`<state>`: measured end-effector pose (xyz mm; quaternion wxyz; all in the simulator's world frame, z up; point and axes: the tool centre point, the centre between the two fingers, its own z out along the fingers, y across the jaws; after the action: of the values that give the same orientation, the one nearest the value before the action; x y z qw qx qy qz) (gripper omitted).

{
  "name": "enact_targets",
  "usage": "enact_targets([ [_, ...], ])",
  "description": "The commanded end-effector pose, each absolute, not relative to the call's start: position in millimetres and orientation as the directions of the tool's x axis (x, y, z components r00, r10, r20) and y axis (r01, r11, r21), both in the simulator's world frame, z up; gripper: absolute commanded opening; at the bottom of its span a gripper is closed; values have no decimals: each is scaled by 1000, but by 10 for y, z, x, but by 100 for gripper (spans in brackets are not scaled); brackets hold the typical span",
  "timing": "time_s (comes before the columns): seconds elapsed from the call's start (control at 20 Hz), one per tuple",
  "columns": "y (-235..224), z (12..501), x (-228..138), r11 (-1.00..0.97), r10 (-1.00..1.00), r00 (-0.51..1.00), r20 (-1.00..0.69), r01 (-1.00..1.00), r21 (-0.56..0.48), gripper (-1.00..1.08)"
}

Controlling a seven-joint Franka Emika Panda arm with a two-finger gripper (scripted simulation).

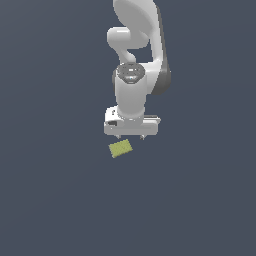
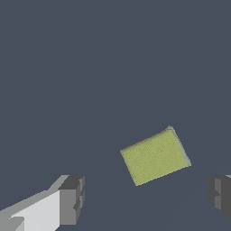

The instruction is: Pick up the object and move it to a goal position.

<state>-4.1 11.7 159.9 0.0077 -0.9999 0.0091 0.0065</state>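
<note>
Claw (image 2: pixel 145 194) is released: both fingertips (image 2: pixel 72 198) are spread wide with nothing between them, and the gap is clearly broader than the yellow-green block (image 2: pixel 155 156).

We see the block lying flat on the dark floor (image 2: pixel 90 67), ahead of the fingertips and not yet between them. It's rotated relative to the finger line, so its edges don't run parallel to the pads. In the exterior view the block (image 1: pixel 120 148) sits just below the claw (image 1: pixel 130 136), offset toward the exterior view's left, apart from it.

Handling, our read: small, thin, rigid slab, probably light. The matte surface should give decent friction. Not fragile by the look of it. The low profile is the catch, since the pads have little side face to bite, so we'd need to come right down to the floor.

Grip plan: yaw the wrist to square up with the block, centre over it, close across the narrower pair of sides. No goal marker visible in either view.
</note>
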Motion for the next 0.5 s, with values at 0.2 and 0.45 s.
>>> enact_targets([
  [0.2, 82, 1488, -65, -992, -126, 992, -16, -126, -18, 100],
  [0.45, 37, 1362, -96, -967, -252, 968, -18, -252, -19, 100],
])
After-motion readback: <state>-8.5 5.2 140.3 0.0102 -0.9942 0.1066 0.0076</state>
